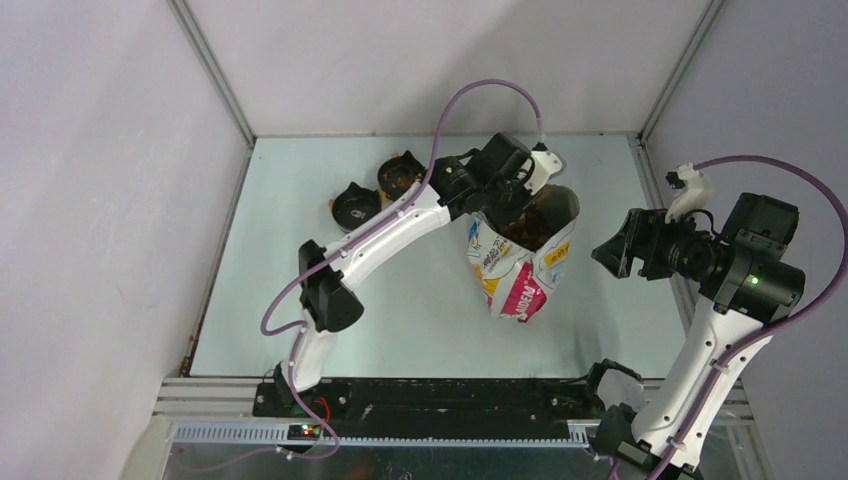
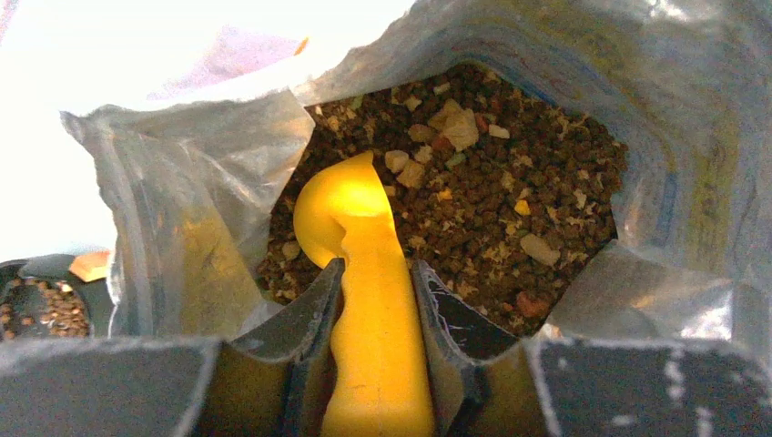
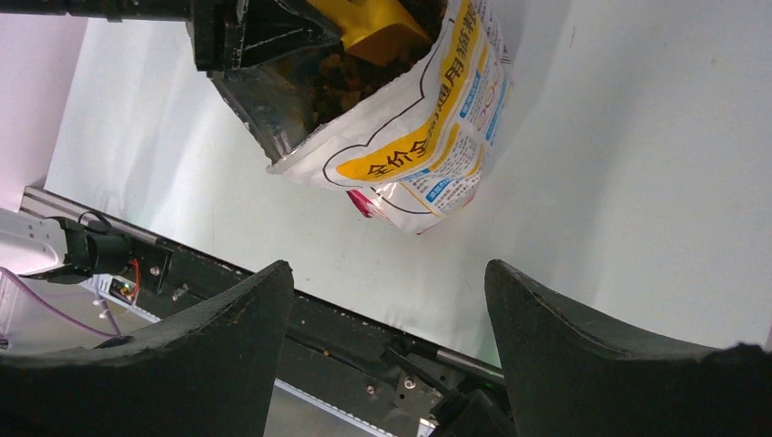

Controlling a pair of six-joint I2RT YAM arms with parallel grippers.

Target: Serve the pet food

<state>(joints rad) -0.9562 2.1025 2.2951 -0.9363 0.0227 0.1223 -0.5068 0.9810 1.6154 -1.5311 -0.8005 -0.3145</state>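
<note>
The printed bag point(image 1: 520, 270) stands open mid-table, and brown pet food point(image 2: 492, 191) fills its mouth. My left gripper point(image 2: 376, 266) hangs over that mouth, shut on the handle of the yellow scoop point(image 2: 369, 300). The scoop's rounded head lies on the kibble by the bag's left wall point(image 2: 200, 182). From above, the left gripper point(image 1: 508, 185) sits at the bag's top edge over the pet food point(image 1: 530, 225). My right gripper point(image 3: 387, 269) is open and holds nothing. It hovers to the right of the bag point(image 3: 428, 137), apart from it, and appears in the overhead view as the right gripper point(image 1: 612, 252).
Two black cat-shaped bowls point(image 1: 355, 207) point(image 1: 400, 175) sit at the back left of the bag. One bowl point(image 2: 36, 305) holds some kibble. White walls close in the table on three sides. The black base rail point(image 3: 364, 337) runs along the near edge.
</note>
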